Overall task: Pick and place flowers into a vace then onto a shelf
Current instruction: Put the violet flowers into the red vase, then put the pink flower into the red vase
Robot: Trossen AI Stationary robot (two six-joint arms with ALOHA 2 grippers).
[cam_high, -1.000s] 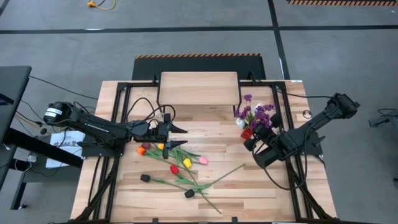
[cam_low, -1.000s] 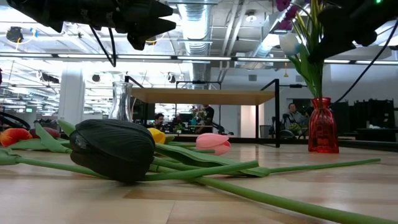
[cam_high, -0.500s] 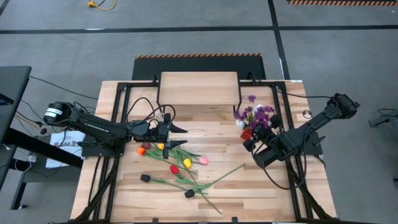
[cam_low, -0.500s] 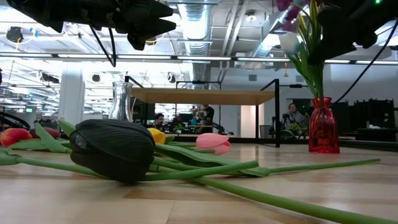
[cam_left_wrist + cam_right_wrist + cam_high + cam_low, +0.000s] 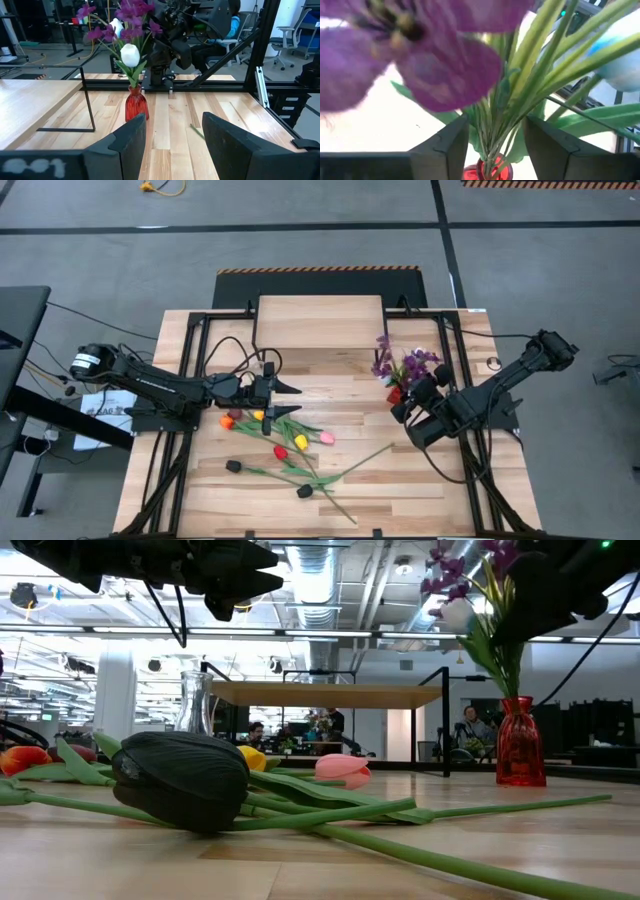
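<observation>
A red vase [image 5: 397,393] [image 5: 520,743] [image 5: 136,105] stands on the table's right half and holds purple sprigs [image 5: 384,352] and a white tulip [image 5: 130,54]. My right gripper [image 5: 408,402] [image 5: 492,145] is open above the vase. The green stems [image 5: 492,127] rise between its fingers with a gap on each side. Several flowers lie on their sides mid-table, among them a black tulip [image 5: 180,780] [image 5: 233,466], a yellow one [image 5: 301,442] and a pink one [image 5: 326,438]. My left gripper [image 5: 292,399] [image 5: 172,145] hovers open and level above them. The shelf [image 5: 320,320] [image 5: 330,693] stands at the far edge.
A clear glass vase [image 5: 197,703] stands on the table's left half, near my left arm. Black frame bars [image 5: 190,380] run along both table sides. Bare wood [image 5: 400,480] lies at the near right.
My right gripper has opened and let go of the stems in the red vase. The purple sprigs have swung toward the table's left and now lean out that way; the vase has stayed in place.
</observation>
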